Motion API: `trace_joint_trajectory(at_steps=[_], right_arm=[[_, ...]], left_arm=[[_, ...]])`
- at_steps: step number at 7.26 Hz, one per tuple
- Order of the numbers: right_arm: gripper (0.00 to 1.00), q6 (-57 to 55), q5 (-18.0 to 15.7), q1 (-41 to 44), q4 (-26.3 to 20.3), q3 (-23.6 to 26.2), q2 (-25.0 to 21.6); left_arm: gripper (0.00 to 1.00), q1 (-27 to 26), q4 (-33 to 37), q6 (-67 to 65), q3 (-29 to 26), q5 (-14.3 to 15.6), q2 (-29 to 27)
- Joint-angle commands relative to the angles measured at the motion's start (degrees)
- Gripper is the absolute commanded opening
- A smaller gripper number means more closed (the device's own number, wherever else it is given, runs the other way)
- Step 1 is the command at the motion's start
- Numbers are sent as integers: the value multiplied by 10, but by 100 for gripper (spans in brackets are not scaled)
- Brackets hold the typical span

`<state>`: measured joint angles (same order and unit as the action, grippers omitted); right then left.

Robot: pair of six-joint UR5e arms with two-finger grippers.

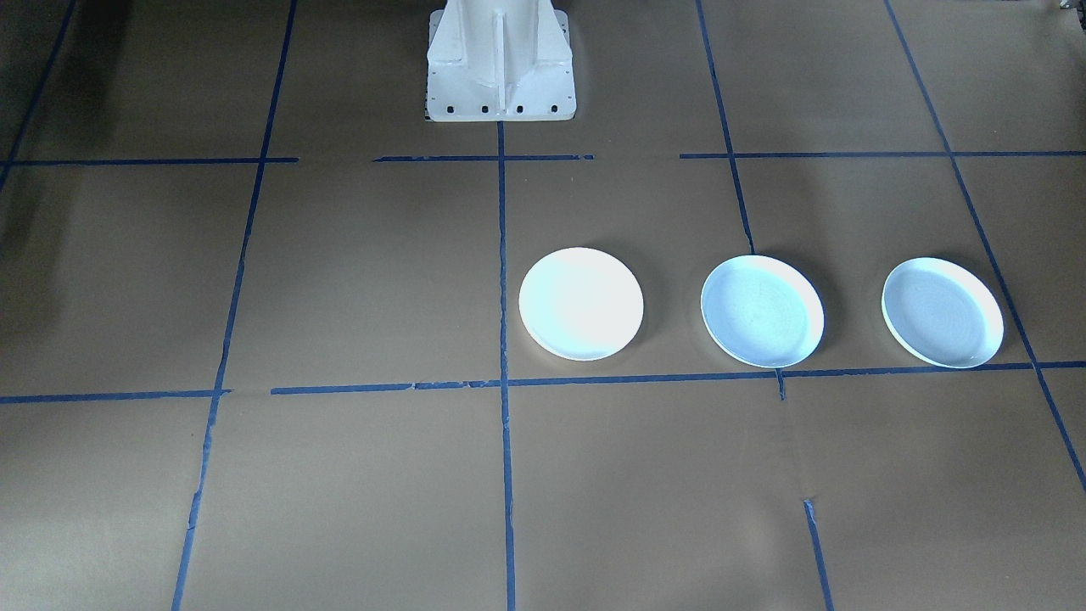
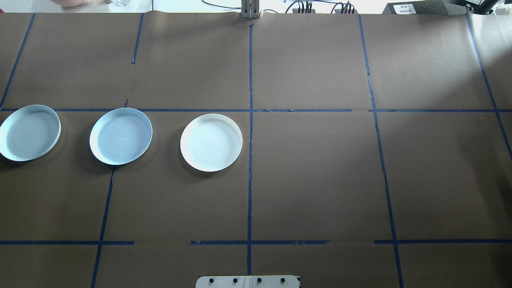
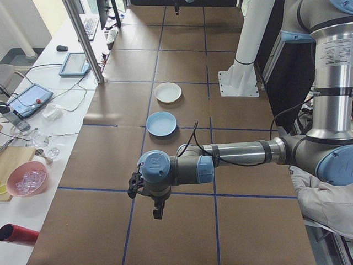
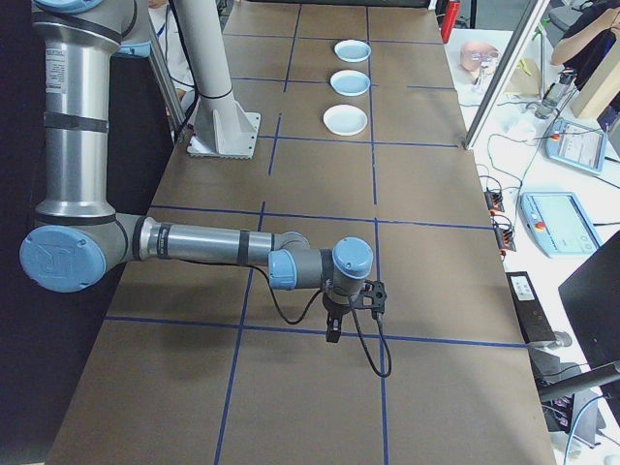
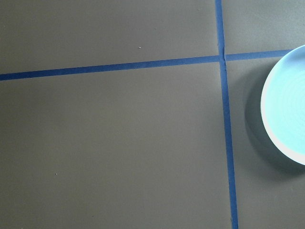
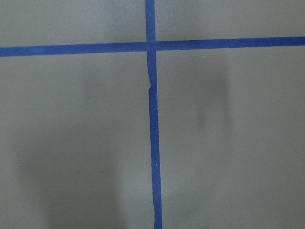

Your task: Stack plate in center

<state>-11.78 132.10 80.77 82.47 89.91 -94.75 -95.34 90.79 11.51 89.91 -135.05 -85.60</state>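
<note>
Both arms, left arm [image 3: 242, 152] and right arm [image 4: 194, 242], have brushed silver tubular links with pale blue caps on grey joint housings. A black cable loops along each forearm to a small black gripper, left gripper [image 3: 158, 211] and right gripper [image 4: 333, 335]. The upright links carry printed labels, too small to read. White pedestal base [image 1: 501, 64] has a central rib and dark bolt holes along its flange.

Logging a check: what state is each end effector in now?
Left end effector: empty.
Right end effector: empty.
</note>
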Motion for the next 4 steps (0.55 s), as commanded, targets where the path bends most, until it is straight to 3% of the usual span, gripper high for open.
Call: trace_joint_trajectory(at_steps=[1, 4], right_arm=[[100, 0, 0, 0, 0, 0, 0], [100, 0, 0, 0, 0, 0, 0]], left_arm=[[100, 8, 0, -4, -3, 3, 0], [100, 14, 25, -4, -8, 4, -1]])
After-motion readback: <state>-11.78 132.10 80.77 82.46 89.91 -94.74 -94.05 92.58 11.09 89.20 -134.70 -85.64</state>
